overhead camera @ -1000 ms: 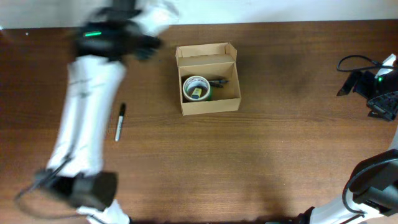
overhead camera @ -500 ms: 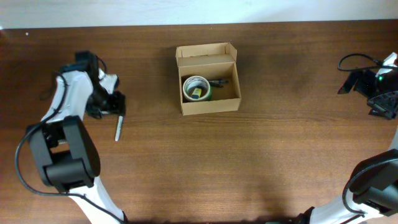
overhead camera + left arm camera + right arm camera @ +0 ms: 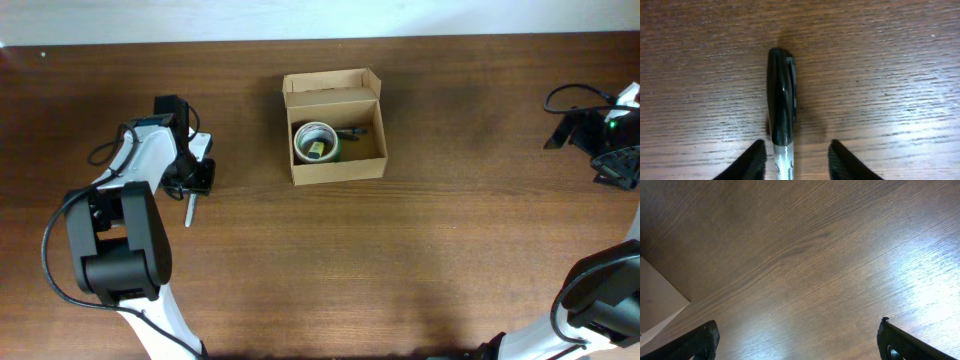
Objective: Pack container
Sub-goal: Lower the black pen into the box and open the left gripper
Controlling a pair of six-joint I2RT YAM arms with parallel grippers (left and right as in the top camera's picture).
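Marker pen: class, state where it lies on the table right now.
Overhead, the marker pen lies on the left side of the table, left of the container, with the left gripper open astride its capped end.

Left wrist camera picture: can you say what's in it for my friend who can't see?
A marker with a black cap lies flat on the brown wooden table, cap pointing toward the top of the picture. At the bottom edge, the left hand has its two dark fingers open, one on each side of the marker.
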